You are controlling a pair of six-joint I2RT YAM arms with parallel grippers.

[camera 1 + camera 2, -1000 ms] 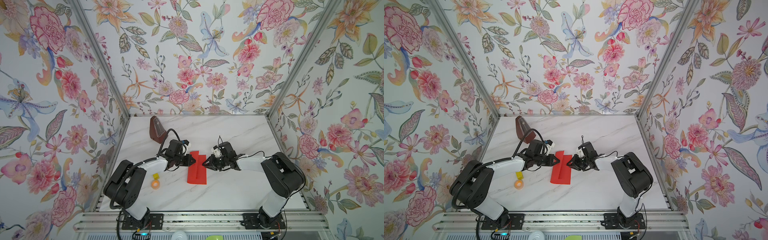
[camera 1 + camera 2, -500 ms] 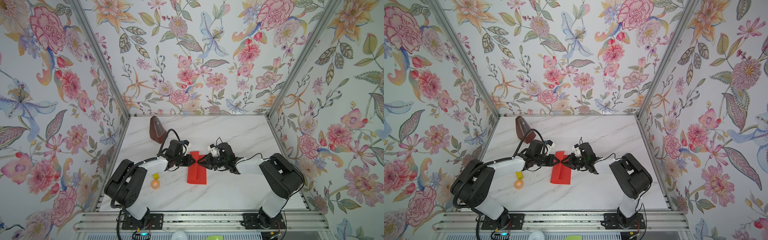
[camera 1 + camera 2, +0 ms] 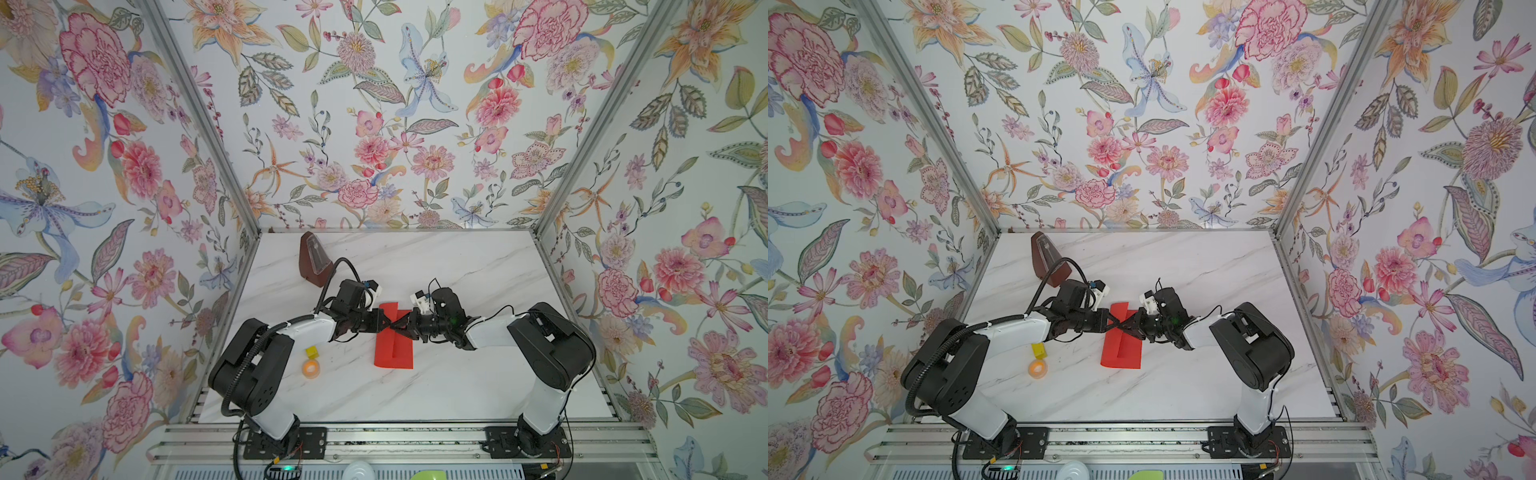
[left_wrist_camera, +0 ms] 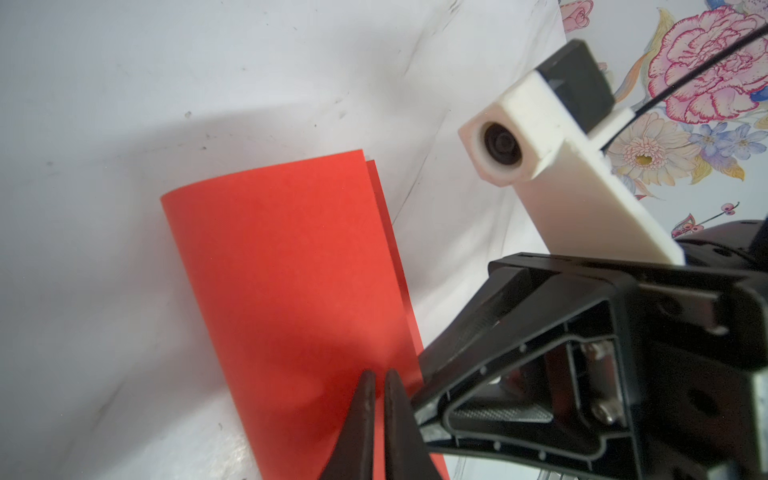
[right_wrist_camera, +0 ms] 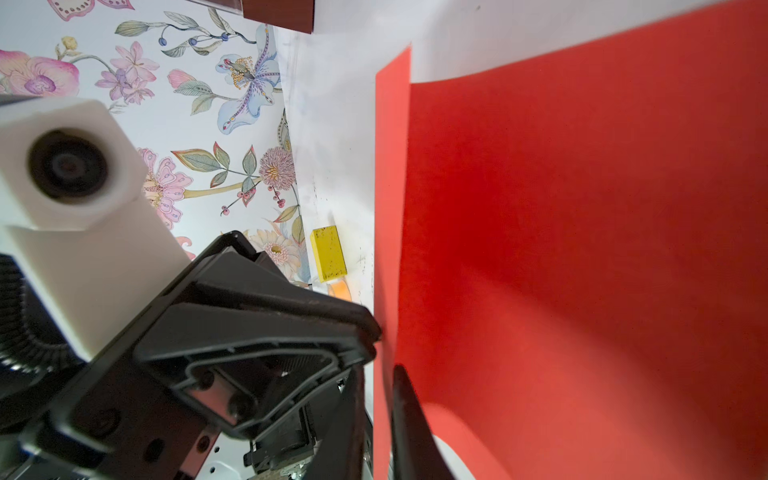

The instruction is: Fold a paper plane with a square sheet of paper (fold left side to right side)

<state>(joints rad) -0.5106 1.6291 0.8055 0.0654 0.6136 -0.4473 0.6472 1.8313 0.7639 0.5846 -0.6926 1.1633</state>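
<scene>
Marble tabletop [image 3: 457, 270] holds metronome [image 3: 312, 259], yellow block [image 3: 312, 353], orange ring [image 3: 310, 368] near red paper [image 3: 394, 353].

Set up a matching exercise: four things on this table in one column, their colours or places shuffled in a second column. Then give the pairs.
Things:
1. square sheet of paper
2. metronome
3. block
4. round piece

Descriptions:
A. orange, just in front of the block
B. dark brown, at the back left of the table
C. red, mid-table, one side curled over
D. yellow, beside the left arm

Pairs: 1-C, 2-B, 3-D, 4-A
</scene>
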